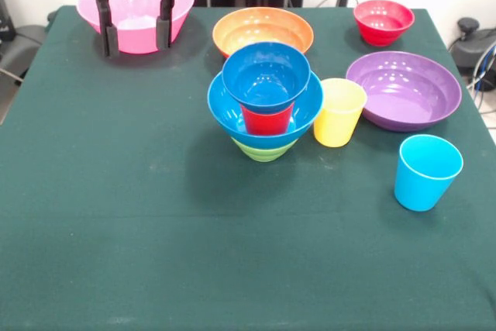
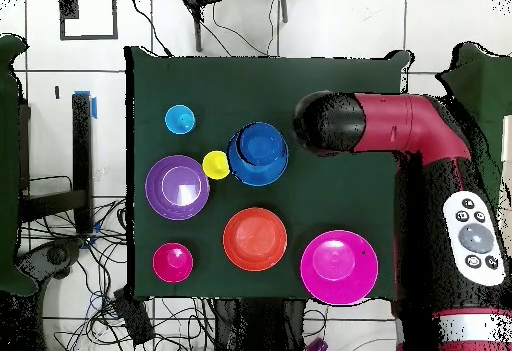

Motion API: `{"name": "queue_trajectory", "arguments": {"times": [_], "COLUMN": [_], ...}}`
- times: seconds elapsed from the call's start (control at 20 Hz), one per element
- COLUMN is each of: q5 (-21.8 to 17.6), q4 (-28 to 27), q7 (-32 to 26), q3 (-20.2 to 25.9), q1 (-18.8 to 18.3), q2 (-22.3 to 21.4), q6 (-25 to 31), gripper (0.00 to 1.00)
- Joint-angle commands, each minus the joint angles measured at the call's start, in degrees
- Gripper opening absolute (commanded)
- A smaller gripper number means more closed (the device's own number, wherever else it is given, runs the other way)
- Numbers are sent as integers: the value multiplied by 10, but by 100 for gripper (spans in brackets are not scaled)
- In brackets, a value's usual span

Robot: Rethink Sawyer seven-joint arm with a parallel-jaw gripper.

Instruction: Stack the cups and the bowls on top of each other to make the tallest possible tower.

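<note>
The tower (image 1: 265, 106) stands mid-table. A green bowl (image 1: 263, 149) is at its bottom and holds the large blue bowl (image 1: 223, 110). A red cup (image 1: 267, 120) stands in that, with the small blue bowl (image 1: 266, 75) on top. From above the tower (image 2: 258, 153) shows only blue. The yellow cup (image 1: 339, 112) (image 2: 216, 164) stands right beside it. The sky-blue cup (image 1: 426, 172) (image 2: 180, 119) stands alone. My gripper (image 1: 136, 30) hangs open and empty in front of the pink bowl (image 1: 183, 7), not far from the tower. In the overhead view the arm (image 2: 380, 127) hides it.
The orange bowl (image 1: 263, 31) (image 2: 255, 238) sits just behind the tower. The wide purple bowl (image 1: 403, 89) (image 2: 178, 187) and the small red bowl (image 1: 383, 21) (image 2: 172, 262) lie to one side. The pink bowl (image 2: 339, 266) sits near a table corner.
</note>
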Motion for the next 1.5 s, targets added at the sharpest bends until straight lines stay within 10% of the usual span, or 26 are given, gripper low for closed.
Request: {"name": "queue_trajectory", "arguments": {"times": [0.05,1.5], "q5": [-46,-87], "q4": [-6,-60], "q7": [-197,-389], "q3": [50,126], "q1": [-8,-87], "q2": [16,35], "q6": [71,228], "gripper": [100,100]}}
